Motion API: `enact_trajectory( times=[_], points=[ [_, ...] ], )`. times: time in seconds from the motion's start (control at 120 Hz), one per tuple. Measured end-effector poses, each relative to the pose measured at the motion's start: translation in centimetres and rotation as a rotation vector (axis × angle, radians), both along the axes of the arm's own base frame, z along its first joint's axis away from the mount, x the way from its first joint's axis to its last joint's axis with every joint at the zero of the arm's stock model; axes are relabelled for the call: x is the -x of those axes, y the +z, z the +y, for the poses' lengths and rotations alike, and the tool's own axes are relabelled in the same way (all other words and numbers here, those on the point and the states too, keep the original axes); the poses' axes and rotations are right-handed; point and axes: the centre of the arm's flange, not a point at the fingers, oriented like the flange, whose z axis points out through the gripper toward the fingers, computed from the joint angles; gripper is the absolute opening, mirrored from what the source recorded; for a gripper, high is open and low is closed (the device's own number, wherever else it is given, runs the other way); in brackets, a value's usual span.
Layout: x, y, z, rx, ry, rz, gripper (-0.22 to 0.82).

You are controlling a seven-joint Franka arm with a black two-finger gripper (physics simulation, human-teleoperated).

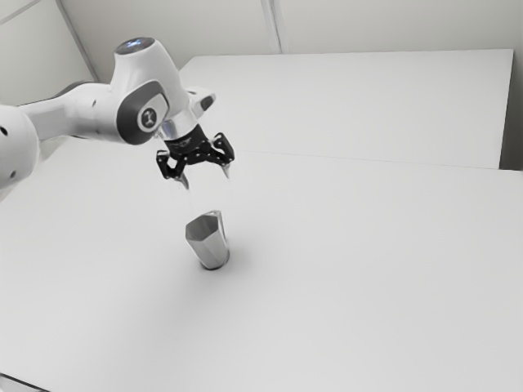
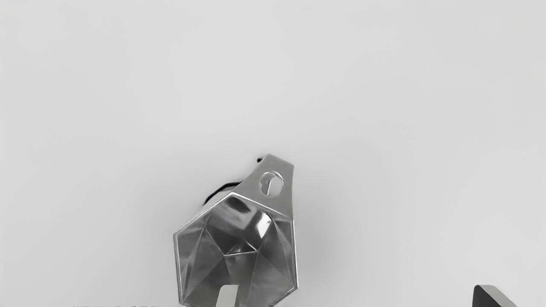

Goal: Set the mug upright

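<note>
Exterior view has the mug (image 1: 209, 245) below our gripper (image 1: 207, 178), with a clear gap between rim and fingertips. It stands on its base on the table (image 1: 368, 261), mouth up toward the tool. The slight slant there we put down to the camera's angle. In the wrist view we look down into the mouth as far as the inner floor, and the handle (image 2: 273, 205) juts out from the rim. One fingertip crosses the near part of the mouth in that view, while the other is well off to the side of the mug, over bare table.

Our fingers are spread wide and pinch nothing. As for progress, the mug is as the task wants it, upright; whether the task put it so, one moment cannot tell us. We see nothing left to correct in its stance.

On writing: the arm (image 1: 73, 112) carries a round emblem (image 1: 149, 118) near the wrist and a bluish mark (image 1: 140, 44) on its top cap, both above the gripper, and neither gives us a name we can read. On the mug we can make out no brand, label or lettering.
</note>
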Motion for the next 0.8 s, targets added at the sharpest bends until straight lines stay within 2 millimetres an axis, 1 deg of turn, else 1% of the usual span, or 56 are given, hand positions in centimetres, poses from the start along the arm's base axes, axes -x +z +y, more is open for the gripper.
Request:
enact_trajectory(
  times=[0.075, 0.142, 0.192, 0.233, 0.35, 0.4, 0.492, 0.658, 0.8],
  points=[
    [0.1, 2.0, 0.1, -0.009, -0.067, -0.007, 0.6],
    [-0.1, 4.9, 0.5, -0.024, -0.123, -0.024, 0.6],
    [-0.2, 7.3, 1.3, -0.044, -0.155, -0.034, 0.6],
    [-0.2, 8.9, 2.0, -0.059, -0.177, -0.034, 0.6],
    [0.3, 12.3, 3.9, -0.084, -0.224, -0.025, 0.6],
    [0.6, 13.3, 4.3, -0.091, -0.246, -0.02, 0.6],
    [1.0, 14.0, 4.2, -0.099, -0.296, 0.0, 0.6],
    [1.5, 13.8, 2.9, -0.106, -0.39, 0.037, 0.6],
    [1.7, 13.7, 2.9, -0.109, -0.436, 0.053, 0.6]
  ],
)
